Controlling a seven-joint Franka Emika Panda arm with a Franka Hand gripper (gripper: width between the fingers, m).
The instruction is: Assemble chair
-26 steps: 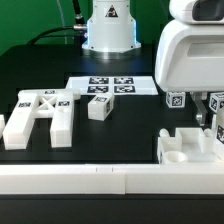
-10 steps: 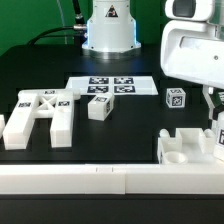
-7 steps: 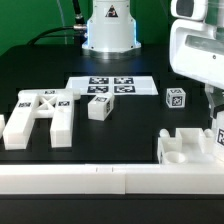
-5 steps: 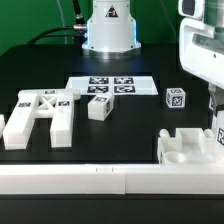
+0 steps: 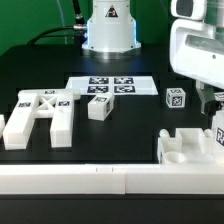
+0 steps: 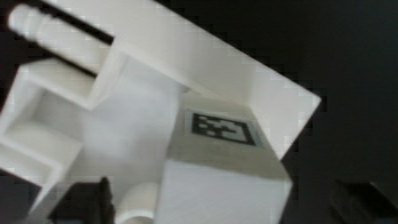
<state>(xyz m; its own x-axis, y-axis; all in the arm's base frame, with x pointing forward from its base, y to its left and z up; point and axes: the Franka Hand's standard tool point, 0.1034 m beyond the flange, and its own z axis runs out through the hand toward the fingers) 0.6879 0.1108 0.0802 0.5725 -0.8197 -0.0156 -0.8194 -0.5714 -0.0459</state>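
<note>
Where the exterior view is cropped at its right, the gripper (image 5: 210, 104) is seen low near a notched block (image 5: 186, 148); its jaws are open. A cross-braced plate (image 5: 40, 114), a small block (image 5: 98, 108) and a tagged cube (image 5: 175, 98) are spread well apart, with open table (image 5: 140, 125) between. The notched block is hemmed closely by a front rail (image 5: 90, 181). In the wrist view, a tagged white part (image 6: 214, 120) is shown very near; it could be nudged askew by a crooked lift.
</note>
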